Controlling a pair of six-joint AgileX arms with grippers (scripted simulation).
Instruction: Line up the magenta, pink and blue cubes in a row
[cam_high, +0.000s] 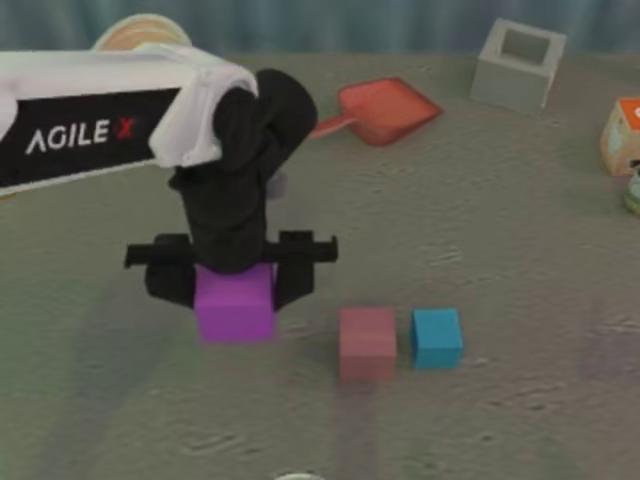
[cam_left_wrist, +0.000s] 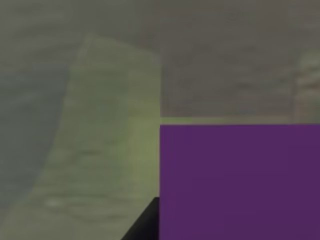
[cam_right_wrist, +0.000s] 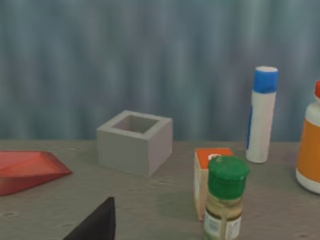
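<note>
The magenta cube (cam_high: 235, 310) is held up off the table left of centre, between the black fingers of my left gripper (cam_high: 233, 290), which is shut on it. In the left wrist view the cube (cam_left_wrist: 240, 182) fills the lower part, with one finger (cam_left_wrist: 147, 225) pressed against its side. To its right the pink cube (cam_high: 367, 342) and the smaller blue cube (cam_high: 437, 337) stand side by side with a narrow gap. A wider gap separates the magenta cube from the pink one. My right arm is out of the top view; one black finger (cam_right_wrist: 100, 222) shows in its wrist view, set wide, with nothing against it.
At the back stand a hollow grey box (cam_high: 518, 63) and a red scoop (cam_high: 385, 108). An orange-and-white block (cam_high: 622, 135) and a green-capped jar (cam_right_wrist: 226, 200) are at the right edge. A blue-capped bottle (cam_right_wrist: 261, 115) and an orange bottle (cam_right_wrist: 311, 150) stand behind them.
</note>
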